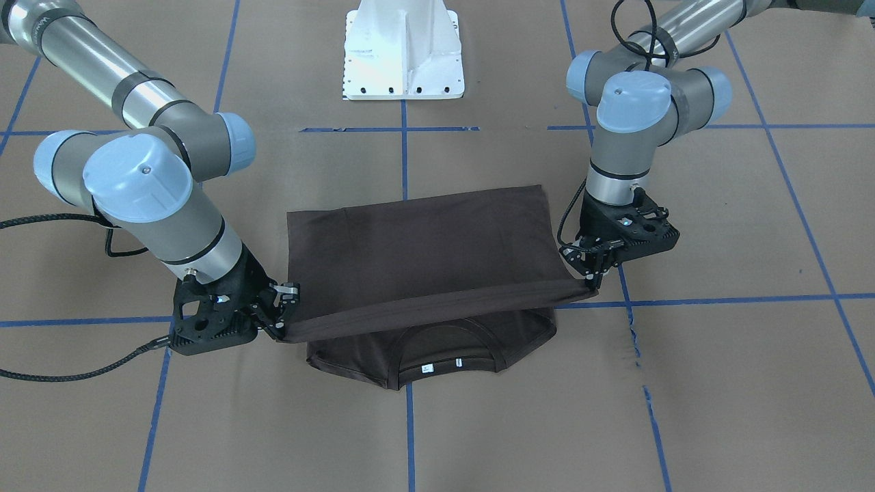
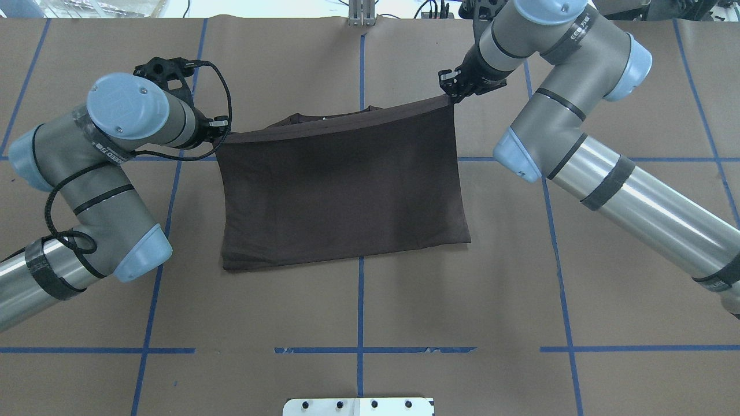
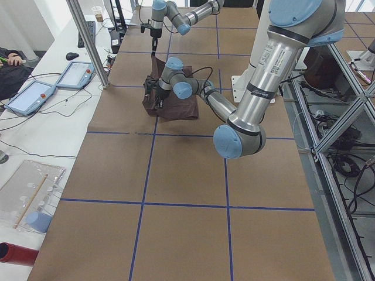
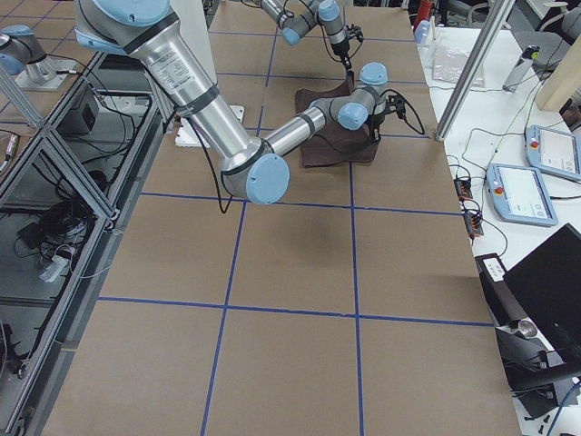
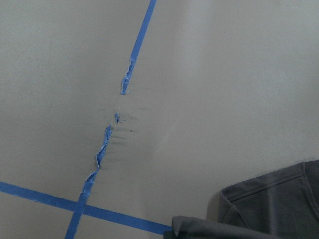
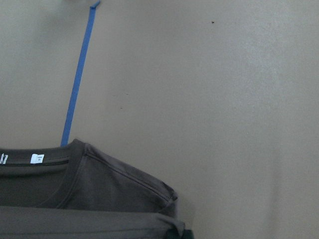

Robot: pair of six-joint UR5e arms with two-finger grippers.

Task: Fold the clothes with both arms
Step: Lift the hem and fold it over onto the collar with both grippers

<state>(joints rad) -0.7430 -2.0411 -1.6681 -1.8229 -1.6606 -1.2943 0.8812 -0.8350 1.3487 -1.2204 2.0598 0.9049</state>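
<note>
Fold roughly half done: left end effector (image 1: 589,277) and right end effector (image 1: 281,316) each pinch a T-shirt (image 1: 417,246) corner mid-surface (image 1: 718,383), taut edge raised over collar (image 1: 444,348); lay-down and release not yet done.

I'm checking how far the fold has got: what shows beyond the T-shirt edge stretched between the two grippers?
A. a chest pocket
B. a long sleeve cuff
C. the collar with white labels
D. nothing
C: the T-shirt collar with its white labels lies on the table past the taut edge that the left gripper and right gripper pinch.
</note>
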